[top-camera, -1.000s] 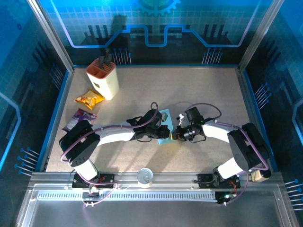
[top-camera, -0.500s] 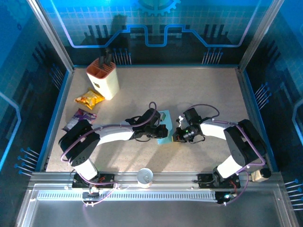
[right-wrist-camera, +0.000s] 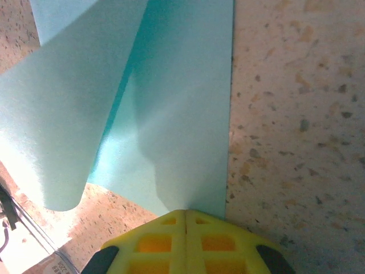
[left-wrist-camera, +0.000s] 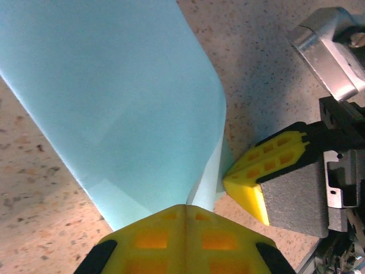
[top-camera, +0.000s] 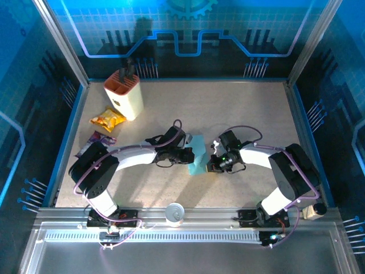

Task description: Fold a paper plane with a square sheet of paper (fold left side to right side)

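From above, the square sheet of paper (top-camera: 198, 150) lies near the middle of the speckled worktop (top-camera: 251, 108), between the two arms. Part of it is lifted and curled over. The left end effector (top-camera: 190, 156) meets the sheet's left side and the right end effector (top-camera: 211, 165) sits at its near right edge, so the two are close together. A cream knife block (top-camera: 124, 95) stands at the far left of the worktop. A yellow snack packet (top-camera: 107, 119) lies just in front of the block, and a purple snack packet (top-camera: 97, 139) lies nearer the left arm. All three are well apart from the sheet.

In the left wrist view, the left end effector (left-wrist-camera: 185, 212) has its yellow fingertips pressed together, pinching an edge of the sheet (left-wrist-camera: 125, 97). The paper rises from the tips in a rounded curl, with a second layer showing beneath it. The right end effector (left-wrist-camera: 242, 181) touches the sheet's edge from the right, its yellow tip down on the worktop (left-wrist-camera: 268, 68).

In the right wrist view, the right end effector (right-wrist-camera: 185, 218) is closed with no gap between its fingertips, and it rests on the near corner of the flat layer of the sheet (right-wrist-camera: 182, 114). Whether it is pinching the paper or only pressing on it cannot be told. The raised flap bends over at the left, and the sheet's right edge runs straight along the bare worktop (right-wrist-camera: 296, 114).
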